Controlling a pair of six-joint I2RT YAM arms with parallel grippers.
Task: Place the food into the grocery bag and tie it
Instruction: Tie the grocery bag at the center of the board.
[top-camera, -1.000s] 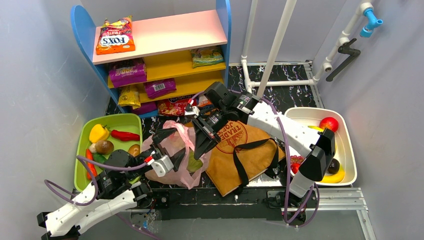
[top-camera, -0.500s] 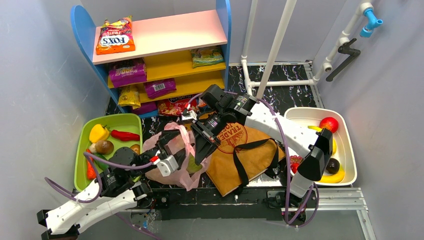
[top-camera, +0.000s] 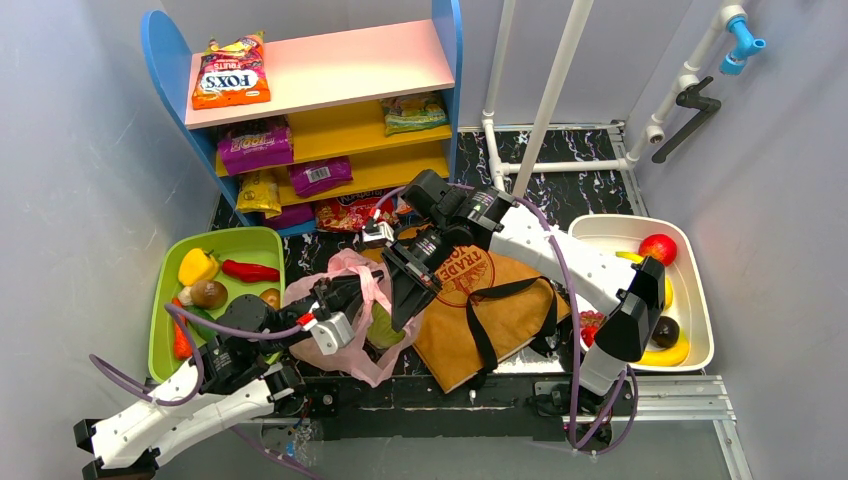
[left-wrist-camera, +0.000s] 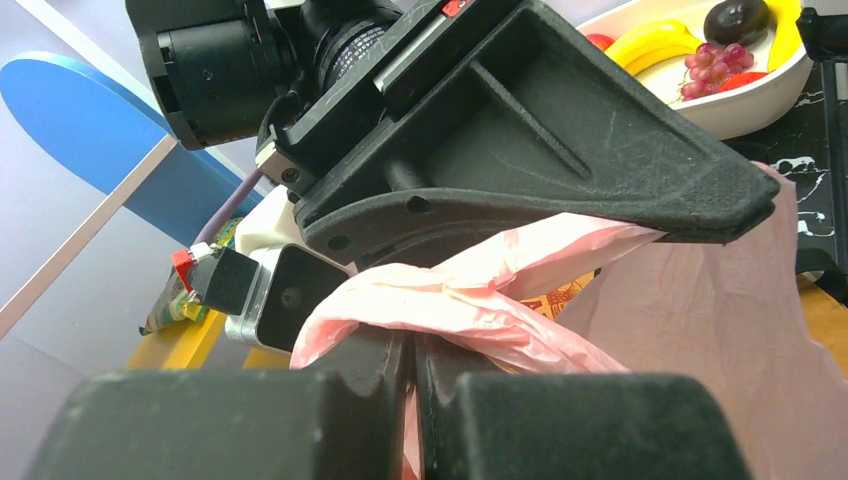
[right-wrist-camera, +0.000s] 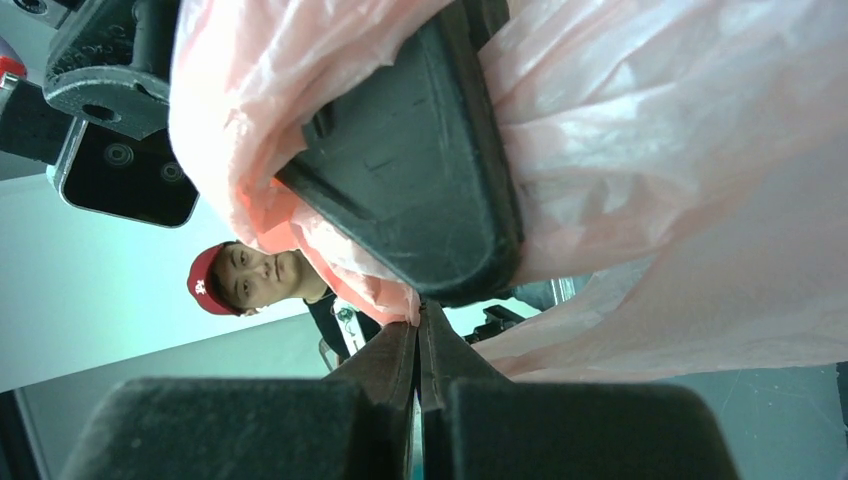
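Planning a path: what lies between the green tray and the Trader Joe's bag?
The pink grocery bag lies there, shown in the top external view.

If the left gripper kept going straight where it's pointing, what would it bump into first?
The left gripper is pinching the pink bag. Straight ahead, it would likely hit a black finger of the right gripper first, though depth is unclear.

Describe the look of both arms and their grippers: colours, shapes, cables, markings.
The left arm and right arm have white shell links with black joints, and a purple cable loops along each. The left gripper and right gripper are matte black, with broad, scuffed, ribbed plastic fingers that taper toward the tips. A small red tab sits by each wrist.
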